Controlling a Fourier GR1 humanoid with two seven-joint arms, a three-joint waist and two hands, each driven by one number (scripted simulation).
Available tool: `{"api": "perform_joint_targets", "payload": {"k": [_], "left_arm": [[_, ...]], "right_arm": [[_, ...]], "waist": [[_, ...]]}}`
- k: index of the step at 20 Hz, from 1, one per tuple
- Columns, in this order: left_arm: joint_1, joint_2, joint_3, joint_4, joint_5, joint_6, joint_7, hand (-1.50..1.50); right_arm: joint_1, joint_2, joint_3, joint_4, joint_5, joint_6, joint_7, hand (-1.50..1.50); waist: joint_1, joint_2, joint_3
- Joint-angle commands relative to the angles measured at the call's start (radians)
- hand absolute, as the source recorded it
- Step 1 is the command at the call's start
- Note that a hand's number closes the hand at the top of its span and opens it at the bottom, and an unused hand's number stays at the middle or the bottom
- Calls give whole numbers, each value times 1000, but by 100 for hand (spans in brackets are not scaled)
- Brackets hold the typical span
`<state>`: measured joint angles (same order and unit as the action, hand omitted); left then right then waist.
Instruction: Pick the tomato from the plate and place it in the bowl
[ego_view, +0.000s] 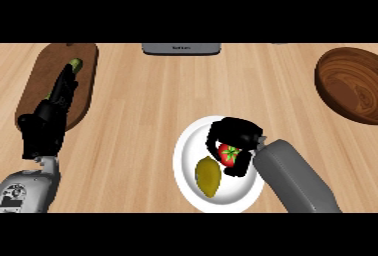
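My right robot hand (235, 134) sits over the white plate (189, 150), fingers and thumb curled down around the red tomato (229, 155), which still rests on the plate's right half. My grey right forearm slants in from the lower edge and crosses the plate's right rim, with the wrist bent so the palm arches above the fruit. Only the tomato's red side and green stem show between the curled fingers.

Just beside the tomato, toward the plate's lower left, lies a yellowish lemon-like fruit (208, 176), apart from my fingers.

My left robot hand (46, 127) rests well to the left of the plate, fingers straight and relaxed, pointing away from me over a dark wooden cutting board (81, 60). A small green thing (75, 63) peeks out by the fingertips; I cannot tell what it is.

The wooden bowl (351, 85) stands far up and to the right of the plate on the wooden surface (162, 95), with nothing visible inside it. A grey object (181, 48) lies at the far edge, above the plate.
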<state>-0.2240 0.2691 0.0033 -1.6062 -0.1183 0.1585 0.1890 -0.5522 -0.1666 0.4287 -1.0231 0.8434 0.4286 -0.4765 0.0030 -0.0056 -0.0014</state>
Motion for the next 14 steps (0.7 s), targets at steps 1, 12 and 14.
{"api": "perform_joint_targets", "payload": {"k": [1, 12, 14], "left_arm": [[48, -14, 15, -41, -13, -11, 4, 0], [-21, -24, -27, -2, -17, -7, -6, 0], [-16, -50, -59, 7, -30, -2, -4, 0]], "right_arm": [[56, -9, -18, -86, 19, 34, -30, 150], [-254, 166, -395, 93, -65, -448, 997, 150], [-316, 166, -404, 76, -82, -582, 1064, 150]], "waist": [[-1, 5, 1], [50, 11, 0], [62, 14, 1]]}}
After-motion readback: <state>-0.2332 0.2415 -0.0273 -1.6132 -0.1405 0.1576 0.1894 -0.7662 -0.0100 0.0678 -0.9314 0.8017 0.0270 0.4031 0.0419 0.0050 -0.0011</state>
